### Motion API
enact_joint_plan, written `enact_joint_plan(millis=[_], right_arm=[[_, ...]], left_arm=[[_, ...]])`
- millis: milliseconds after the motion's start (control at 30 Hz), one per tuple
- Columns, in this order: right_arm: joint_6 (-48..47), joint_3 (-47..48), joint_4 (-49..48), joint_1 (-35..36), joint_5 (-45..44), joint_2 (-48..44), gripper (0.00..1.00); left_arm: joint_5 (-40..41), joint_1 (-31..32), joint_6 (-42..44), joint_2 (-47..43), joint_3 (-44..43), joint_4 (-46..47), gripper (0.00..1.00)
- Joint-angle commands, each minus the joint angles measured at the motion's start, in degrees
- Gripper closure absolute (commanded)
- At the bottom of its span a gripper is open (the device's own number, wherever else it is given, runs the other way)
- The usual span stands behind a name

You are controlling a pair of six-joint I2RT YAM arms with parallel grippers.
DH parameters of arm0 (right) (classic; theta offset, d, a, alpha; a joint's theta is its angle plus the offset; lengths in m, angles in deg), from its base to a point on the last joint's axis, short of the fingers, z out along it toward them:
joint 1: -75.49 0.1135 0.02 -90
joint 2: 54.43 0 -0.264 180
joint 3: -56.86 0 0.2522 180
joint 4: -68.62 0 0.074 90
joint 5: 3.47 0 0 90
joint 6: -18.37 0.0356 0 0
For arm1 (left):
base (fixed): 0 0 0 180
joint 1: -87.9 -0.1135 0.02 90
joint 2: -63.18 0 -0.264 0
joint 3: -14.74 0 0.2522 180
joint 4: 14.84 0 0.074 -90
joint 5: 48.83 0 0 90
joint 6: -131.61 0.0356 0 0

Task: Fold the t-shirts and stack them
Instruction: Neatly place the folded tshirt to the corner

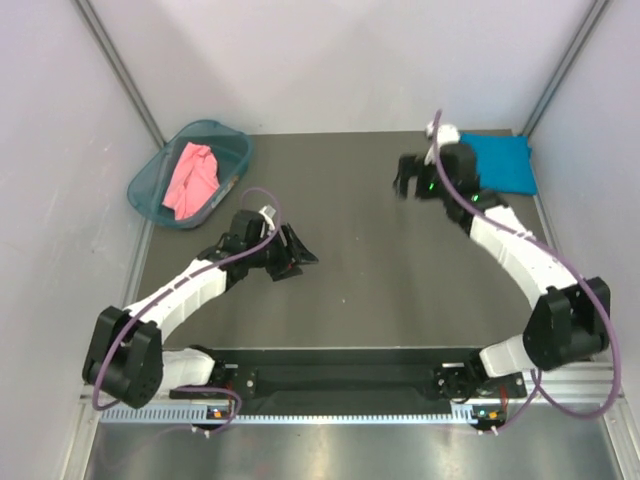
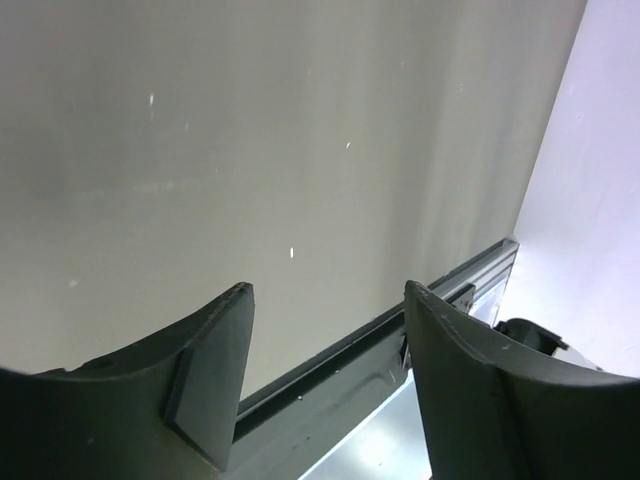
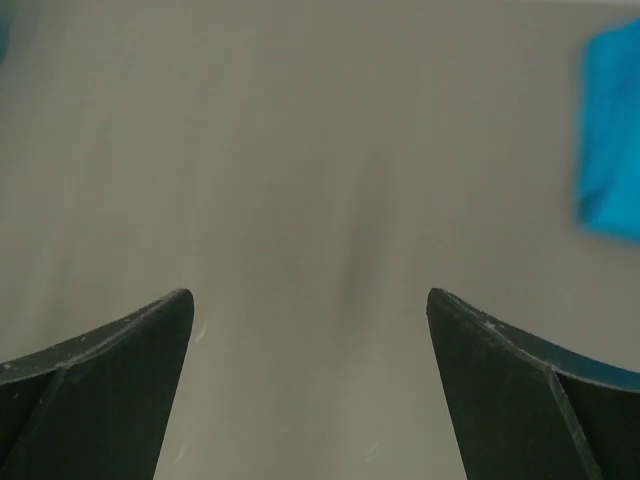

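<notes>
In the overhead view, a small salmon-pink cloth t-shirt [image 1: 192,178] is seen lying crumpled inside a rigid teal plastic basket [image 1: 228,145] at the far left corner of the dark grey table [image 1: 380,280]. A larger teal-blue cloth t-shirt [image 1: 500,162] is seen folded flat at the far right corner, directly on the table and well apart from the basket. The left gripper [image 1: 298,255] is held over the middle left of the table with its jaws parted. The right gripper [image 1: 405,178] is held just left of the teal-blue t-shirt, apart from it.

In the left wrist view, the left gripper [image 2: 330,370] is shown with its two dark fingers [image 2: 215,370] spread, and only the table surface [image 2: 250,130] and a silver aluminium edge rail [image 2: 440,290] are seen between them. A white side wall [image 2: 600,180] is seen at the right.

In the right wrist view, the right gripper [image 3: 310,380] is shown wide apart, with bare table [image 3: 300,150] between its fingers [image 3: 110,380]. A blurred patch of the teal-blue t-shirt [image 3: 612,170] is seen at the right edge, clear of the fingers.
</notes>
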Motion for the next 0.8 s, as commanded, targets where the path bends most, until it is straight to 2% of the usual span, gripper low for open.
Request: enact_joint_plan(millis=[0, 33, 100, 133, 200, 233, 267, 300, 333, 367, 400, 433, 467, 533, 567, 600, 667, 733, 767], right_arm=[[10.97, -11.21, -5.03, 5.61, 6.02, -9.8, 0.0], [14.29, -18.38, -6.69, 8.5, 6.37, -14.52, 0.0], [17.74, -25.97, -12.41, 10.37, 8.47, -19.47, 0.0], [21.58, -33.14, -13.73, 11.16, 8.65, -24.63, 0.0], [25.56, -40.3, -16.28, 11.17, 8.74, -30.27, 0.0], [28.88, -46.69, -16.11, 11.17, 8.4, -36.39, 0.0], [36.75, -57.1, -13.33, 11.17, 6.74, -49.51, 0.0], [36.83, -57.21, -13.3, 11.17, 6.72, -49.64, 0.0], [38.48, -59.47, -10.26, 11.17, 6.81, -53.21, 0.0], [42.24, -63.5, -6.66, 11.08, 6.81, -61.16, 0.0], [43.84, -65.19, -4.01, 11.25, 6.55, -65.24, 0.0], [45.51, -66.69, -1.29, 11.25, 5.85, -69.63, 0.0], [48.49, -68.62, 1.79, 11.34, 5.23, -78.55, 0.0], [50.0, -69.42, 12.68, 11.52, 2.87, -87.65, 0.0], [50.88, -68.64, 16.72, 11.34, 2.77, -90.22, 0.0], [50.11, -67.68, 18.32, 11.43, 1.03, -86.94, 0.0], [49.31, -66.26, 18.69, 11.43, 1.19, -79.57, 0.0], [49.22, -66.17, 18.43, 11.43, 1.36, -77.86, 0.0], [48.61, -67.13, 17.82, 11.52, 1.62, -79.07, 0.0]], left_arm=[[4.68, 3.17, -4.71, -4.45, 3.62, 7.39, 0.33], [5.56, 4.14, -4.98, -6.28, 5.28, 8.96, 0.32], [9.16, 6.95, -5.16, -9.01, 7.22, 10.38, 0.32], [10.3, 7.75, -5.51, -12.07, 9.58, 11.95, 0.32], [12.76, 8.81, -6.47, -15.95, 13.01, 15.11, 0.3], [13.47, 8.99, -8.04, -20.67, 17.03, 16.26, 0.3], [16.53, 8.9, -12.41, -32.9, 26.12, 20.1, 0.27], [16.56, 8.9, -12.45, -33.02, 26.22, 20.14, 0.27], [17.17, 8.99, -13.76, -36.85, 28.57, 20.23, 0.27], [18.22, 9.07, -16.47, -44.81, 30.76, 19.88, 0.27], [18.57, 9.16, -17.71, -48.97, 34.61, 19.18, 0.27], [18.66, 9.16, -19.12, -53.72, 36.31, 16.21, 0.27], [19.01, 9.25, -21.66, -62.81, 37.72, 13.49, 0.27], [19.89, 9.42, -23.08, -72.09, 40.19, 7.07, 0.27], [18.42, 9.43, -21.09, -69.78, 39.76, 5.13, 0.26], [13.53, 9.43, -19.07, -67.15, 37.75, 6.41, 0.26], [11.12, 9.51, -17.29, -63.71, 37.03, 8.0, 0.26], [10.15, 9.6, -18.33, -65.7, 38.77, 10.89, 0.26], [10.31, 9.6, -20.69, -69.81, 40.0, 11.95, 0.26]])
